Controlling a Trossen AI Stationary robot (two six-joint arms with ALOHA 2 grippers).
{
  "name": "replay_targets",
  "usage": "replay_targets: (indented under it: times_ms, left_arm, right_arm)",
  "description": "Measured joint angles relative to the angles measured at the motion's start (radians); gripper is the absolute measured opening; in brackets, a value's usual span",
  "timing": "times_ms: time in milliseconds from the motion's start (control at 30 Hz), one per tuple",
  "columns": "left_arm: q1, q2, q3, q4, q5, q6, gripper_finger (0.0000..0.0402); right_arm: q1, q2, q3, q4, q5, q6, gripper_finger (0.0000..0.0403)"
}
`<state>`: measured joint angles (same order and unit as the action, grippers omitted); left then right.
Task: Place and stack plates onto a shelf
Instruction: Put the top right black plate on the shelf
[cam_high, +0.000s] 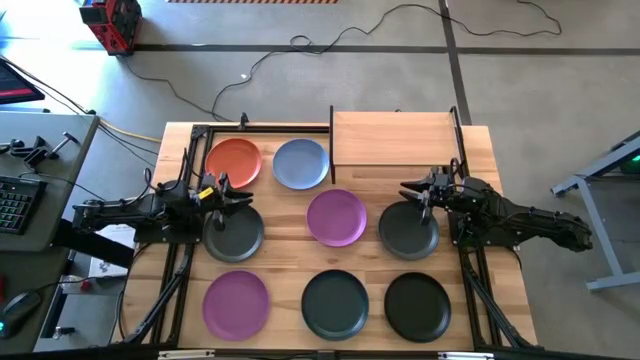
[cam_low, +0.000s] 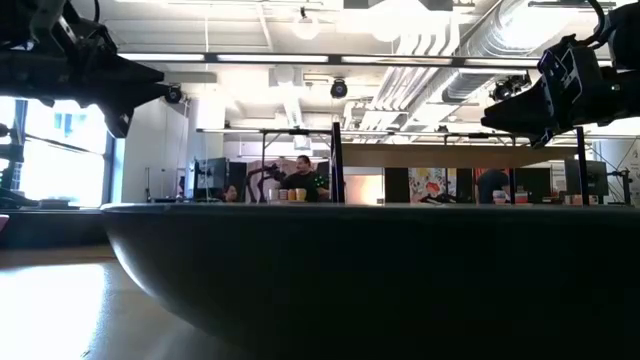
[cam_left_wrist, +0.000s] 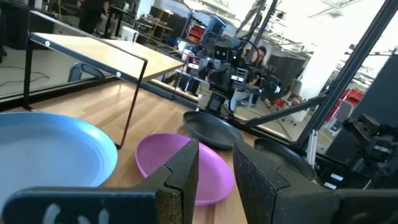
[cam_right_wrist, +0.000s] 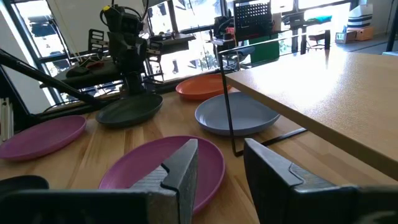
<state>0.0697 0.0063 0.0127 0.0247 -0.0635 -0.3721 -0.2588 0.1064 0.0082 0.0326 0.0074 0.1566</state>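
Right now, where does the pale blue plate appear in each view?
High view: pale blue plate at the table's back, beside the orange plate.
Low view: not in it.
Left wrist view: lower left.
Right wrist view: centre, under the shelf edge.
Shared landmark: the shelf.

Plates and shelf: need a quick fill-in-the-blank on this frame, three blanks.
1. The light-wood shelf holds ____ plates.
2. The pale blue round plate lies beside the ____ round plate.
3. Left gripper and right gripper each hover over a dark grey plate with fingers ____.

Missing words: no; orange; open
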Motion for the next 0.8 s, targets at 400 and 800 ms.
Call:
replay_targets:
  times_ms: [400,800]
  left_arm:
    - [-0.001,0.000,0.000,0.091,-0.052,-0.097,0.0088]
    - [0.000,0.000,0.000,0.240,-0.367,-0.410,0.0088]
  right_arm:
    - [0.000,0.000,0.000,0.000,0.000,0.000,0.0118]
    - [0.000,-0.001,0.000,0.069,0.030,0.127,0.0118]
